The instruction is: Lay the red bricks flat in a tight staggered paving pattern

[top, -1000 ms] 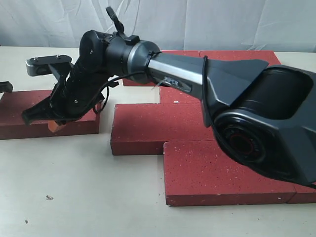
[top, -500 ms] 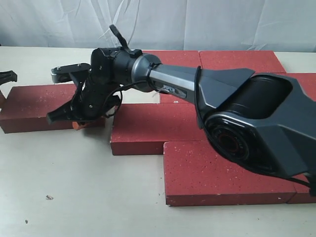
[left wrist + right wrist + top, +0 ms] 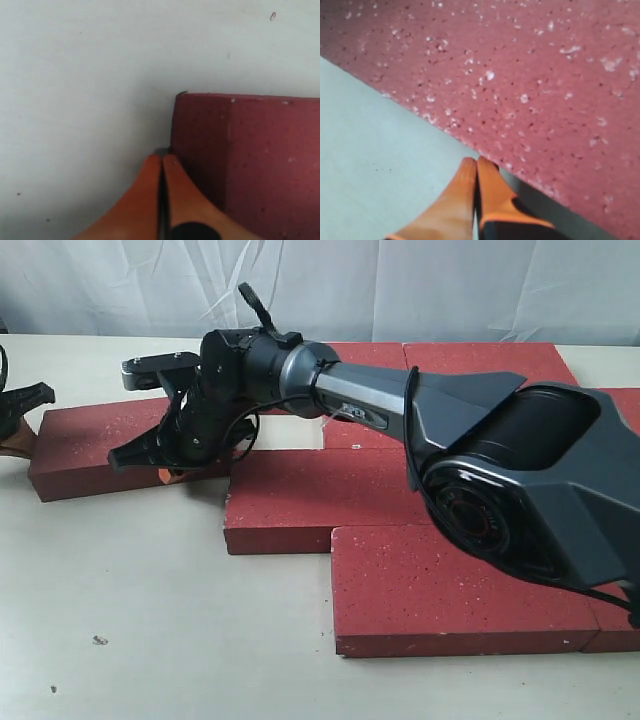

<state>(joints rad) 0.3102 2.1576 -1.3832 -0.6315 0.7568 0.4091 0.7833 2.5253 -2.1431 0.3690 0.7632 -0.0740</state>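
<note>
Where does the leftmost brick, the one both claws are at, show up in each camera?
Exterior view: the leftmost brick lies flat at left, its right end by the paved rows.
Left wrist view: its corner fills the picture's lower right, beside the shut left claw.
Right wrist view: its speckled top fills the upper right, past the shut right claw.
Shared landmark: the pale table.

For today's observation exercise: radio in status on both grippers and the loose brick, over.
Left gripper shut at loose brick's end. Right gripper shut at its long edge. Brick flat; right arm hides gap to laid bricks.
</note>
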